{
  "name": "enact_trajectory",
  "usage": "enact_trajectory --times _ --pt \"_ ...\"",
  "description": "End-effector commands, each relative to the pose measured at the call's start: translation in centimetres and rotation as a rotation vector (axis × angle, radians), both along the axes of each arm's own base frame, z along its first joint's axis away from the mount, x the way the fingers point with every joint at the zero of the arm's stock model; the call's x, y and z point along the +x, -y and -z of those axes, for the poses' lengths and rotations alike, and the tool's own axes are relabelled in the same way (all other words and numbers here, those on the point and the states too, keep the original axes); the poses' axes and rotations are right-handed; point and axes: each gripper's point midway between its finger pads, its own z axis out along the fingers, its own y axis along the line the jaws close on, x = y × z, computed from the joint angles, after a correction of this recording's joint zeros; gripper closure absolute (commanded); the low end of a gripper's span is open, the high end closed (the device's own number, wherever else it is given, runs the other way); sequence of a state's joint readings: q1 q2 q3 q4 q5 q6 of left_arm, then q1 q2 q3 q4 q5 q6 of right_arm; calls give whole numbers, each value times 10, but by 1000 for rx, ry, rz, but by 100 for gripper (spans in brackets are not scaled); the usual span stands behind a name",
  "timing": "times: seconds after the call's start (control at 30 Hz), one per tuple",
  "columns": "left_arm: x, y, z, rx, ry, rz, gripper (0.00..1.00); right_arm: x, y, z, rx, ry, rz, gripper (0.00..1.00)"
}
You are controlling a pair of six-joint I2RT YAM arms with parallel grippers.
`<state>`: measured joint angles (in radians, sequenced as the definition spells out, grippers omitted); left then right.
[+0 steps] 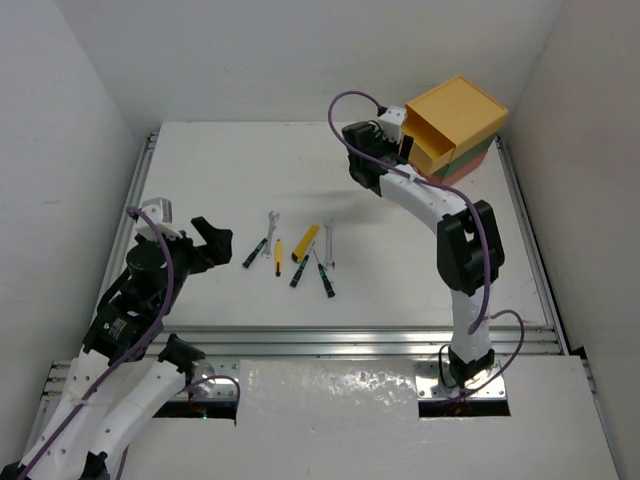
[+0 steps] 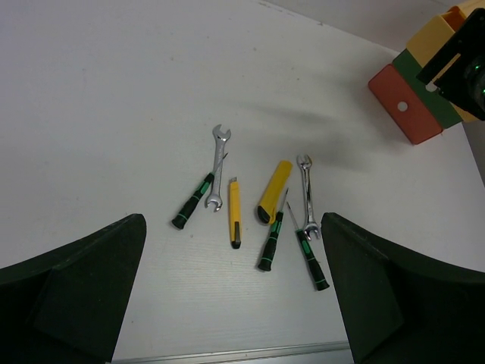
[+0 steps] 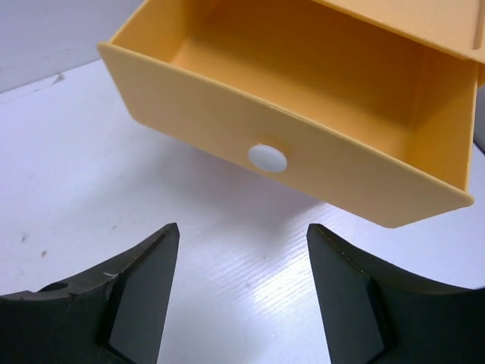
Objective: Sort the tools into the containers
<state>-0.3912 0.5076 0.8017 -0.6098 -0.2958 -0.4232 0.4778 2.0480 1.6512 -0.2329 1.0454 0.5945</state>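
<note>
Top view: left gripper [image 1: 222, 243] is hanging spread and holding nothing, left of centre. Tools [image 1: 297, 252] are lying clustered mid-frame on the table [image 1: 200, 160]. Right gripper [image 1: 403, 148] is sitting at the containers [image 1: 470, 140], upper right, jaws unreadable here.

Left wrist view: it is showing the wrenches [image 2: 217, 163] and screwdrivers [image 2: 271, 243] apart, with the red drawer [image 2: 390, 91] upper right.

Right wrist view: fingers [image 3: 136, 296] are standing apart, released. The white knob [image 3: 267, 158] of the pulled-out yellow drawer [image 3: 227, 114] is sitting just beyond them, untouched.
</note>
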Motion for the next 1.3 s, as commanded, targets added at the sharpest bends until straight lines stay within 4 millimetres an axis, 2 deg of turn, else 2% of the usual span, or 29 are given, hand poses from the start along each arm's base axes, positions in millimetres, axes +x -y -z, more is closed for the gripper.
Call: enact_trajectory --times 0.0,0.03,0.07,0.1,0.13,0.17,0.2,0.23,0.27,0.3,0.33,0.37,0.47,0.5,0.6,0.63,0.67,0.77,0.87,0.9,1.07,1.2,1.27 --pt "3 2 -7 -8 35 0 0 -3 -9 -41 74 52 -64 30" --pt "3 1 -7 -6 34 -5 0 -3 -25 -49 104 44 -153 31" --pt "3 0 -7 -9 32 -14 0 -7 -37 -43 114 17 -232 31" --pt "3 -1 -8 -10 32 -21 0 -6 -52 -46 139 20 -319 31" --pt "3 -6 -9 -13 33 -45 0 -14 -81 -46 181 -20 -492 31" --pt "2 -8 -8 -13 30 -60 0 -19 -96 -45 204 -42 -571 31" --pt "2 -14 -9 -10 35 -95 0 -31 -101 -33 212 -127 -610 31" --pt "1 -18 -7 -7 26 -114 0 -41 -118 -18 257 -200 -666 31" --pt "1 -20 -8 -15 24 -134 0 -46 -128 -17 266 -235 -704 31" --pt "1 -24 -6 -9 17 -153 0 -63 -132 1 254 -334 -708 31" --pt "2 -24 -6 -10 17 -155 0 -67 -134 5 246 -369 -694 33" --pt "2 -23 -5 -8 12 -150 0 -79 -133 33 229 -469 -678 34" --pt "5 -20 -2 0 -3 -142 0 -104 -153 70 241 -560 -687 39" --pt "5 -19 0 4 -10 -139 0 -115 -163 78 245 -581 -696 39" --pt "8 -18 4 14 -29 -139 0 -144 -177 100 238 -658 -726 40" --pt "8 -18 5 16 -33 -137 0 -153 -180 105 239 -680 -743 41" --pt "8 -18 5 15 -32 -139 0 -165 -193 105 254 -684 -794 43" --pt "8 -17 5 13 -30 -133 0 -197 -198 120 247 -767 -842 48" --pt "9 -16 5 12 -31 -125 0 -222 -194 132 239 -829 -854 52" --pt "8 -15 5 13 -31 -123 0 -233 -186 143 230 -863 -848 53" --pt "8 -14 3 10 -24 -115 0 -252 -176 160 227 -905 -848 56" --pt "8 -14 3 10 -22 -110 0 -264 -172 174 235 -956 -861 65" --pt "8 -13 3 8 -20 -107 0 -273 -178 179 263 -986 -898 75"
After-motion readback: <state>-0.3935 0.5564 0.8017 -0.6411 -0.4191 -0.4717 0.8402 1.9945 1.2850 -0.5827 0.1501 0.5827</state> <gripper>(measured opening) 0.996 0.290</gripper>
